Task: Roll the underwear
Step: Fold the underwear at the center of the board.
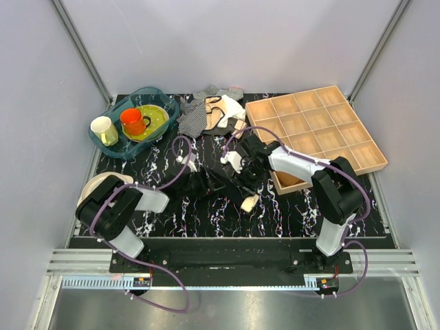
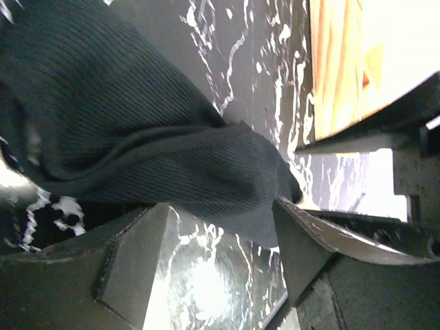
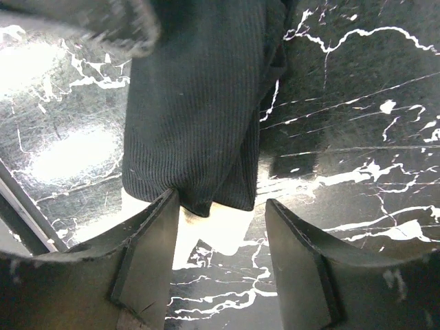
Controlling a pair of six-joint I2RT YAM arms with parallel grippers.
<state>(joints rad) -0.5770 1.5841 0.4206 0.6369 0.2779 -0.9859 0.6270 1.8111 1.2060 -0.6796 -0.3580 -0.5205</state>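
We find the soft black ribbed fabric underwear (image 3: pixel 192 117) bunched on the black marbled worktop (image 3: pixel 357 103) between the arms. The left claw (image 2: pixel 220 205) and right claw (image 3: pixel 220 199) stand released, straddling its edges. We judge it light and limp; pinch a doubled edge.

walls (image 1: pixel 227 41): plain grey | tabletop (image 1: pixel 278 213): black marble, white veins | light: bright glare

Black underwear (image 3: pixel 196 117) between parted right claw (image 3: pixel 220 203) tips
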